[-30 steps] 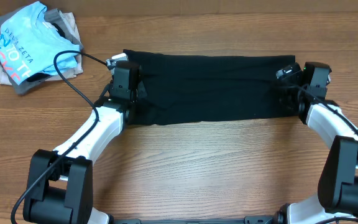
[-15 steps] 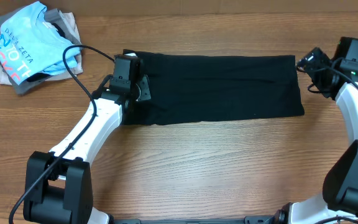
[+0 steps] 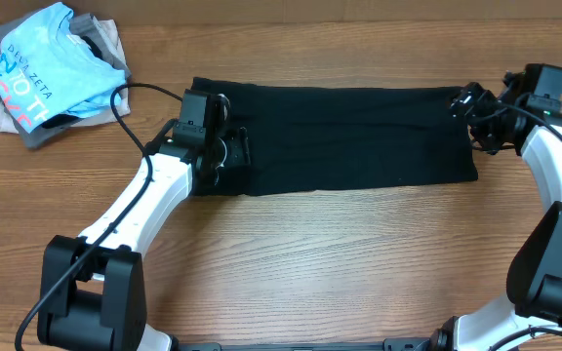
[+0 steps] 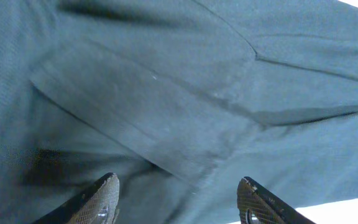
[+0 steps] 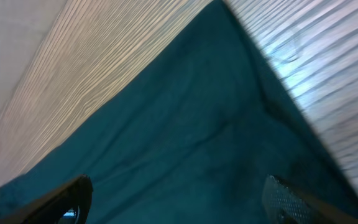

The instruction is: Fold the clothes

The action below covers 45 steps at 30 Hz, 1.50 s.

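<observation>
Showing blue tee (image 3: 39,60) overhead, black garment (image 4: 179,112) creased close-up

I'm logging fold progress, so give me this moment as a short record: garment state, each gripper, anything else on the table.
garment: black garment lies flat as a long band across the table
left gripper: open, over the garment's left end, no cloth pinched
right gripper: open, over the garment's far right corner, no cloth pinched
other items: light blue tee, crumpled at the far left corner, apart from the garment
</observation>
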Motion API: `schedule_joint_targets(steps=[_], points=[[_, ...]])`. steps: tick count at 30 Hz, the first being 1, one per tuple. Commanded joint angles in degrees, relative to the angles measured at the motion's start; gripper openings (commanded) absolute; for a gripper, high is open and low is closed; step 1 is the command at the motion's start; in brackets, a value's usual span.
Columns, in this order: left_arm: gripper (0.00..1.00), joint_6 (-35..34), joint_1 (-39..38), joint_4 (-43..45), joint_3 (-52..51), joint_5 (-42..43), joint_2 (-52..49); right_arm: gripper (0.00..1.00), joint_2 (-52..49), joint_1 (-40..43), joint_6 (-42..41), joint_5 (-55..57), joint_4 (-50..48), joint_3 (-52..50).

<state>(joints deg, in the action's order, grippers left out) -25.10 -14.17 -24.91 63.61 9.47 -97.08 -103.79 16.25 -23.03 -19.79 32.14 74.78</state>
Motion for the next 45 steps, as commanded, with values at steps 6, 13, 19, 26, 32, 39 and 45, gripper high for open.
schedule_joint_targets(steps=[6,13,19,26,32,39,45], points=[[0.64,-16.7,-3.2,0.0,1.0,5.7,-4.2,0.94,0.3,-2.7,0.7,-1.3,-0.5,0.7],[0.62,-21.7,-4.6,1.0,1.0,6.6,-7.1,0.95,0.3,-2.8,0.7,-1.2,-0.3,0.7],[0.62,-24.7,-4.6,2.2,1.0,5.0,-8.1,0.95,0.2,-2.8,0.5,-0.8,-0.3,0.6],[0.6,-25.7,-4.6,3.3,1.0,5.7,-11.4,0.96,0.2,-2.8,0.5,-0.7,-0.3,0.6],[0.51,-25.0,-4.6,6.4,1.0,5.5,-11.5,0.96,0.2,-2.8,0.6,1.3,0.2,0.6],[0.48,-24.2,-4.6,7.2,1.2,5.1,-11.5,0.96,0.2,-2.8,0.5,2.2,0.5,0.6],[0.3,-23.8,-4.6,7.6,1.3,3.6,-11.5,0.96,0.2,-2.8,0.6,2.2,0.7,0.6]])
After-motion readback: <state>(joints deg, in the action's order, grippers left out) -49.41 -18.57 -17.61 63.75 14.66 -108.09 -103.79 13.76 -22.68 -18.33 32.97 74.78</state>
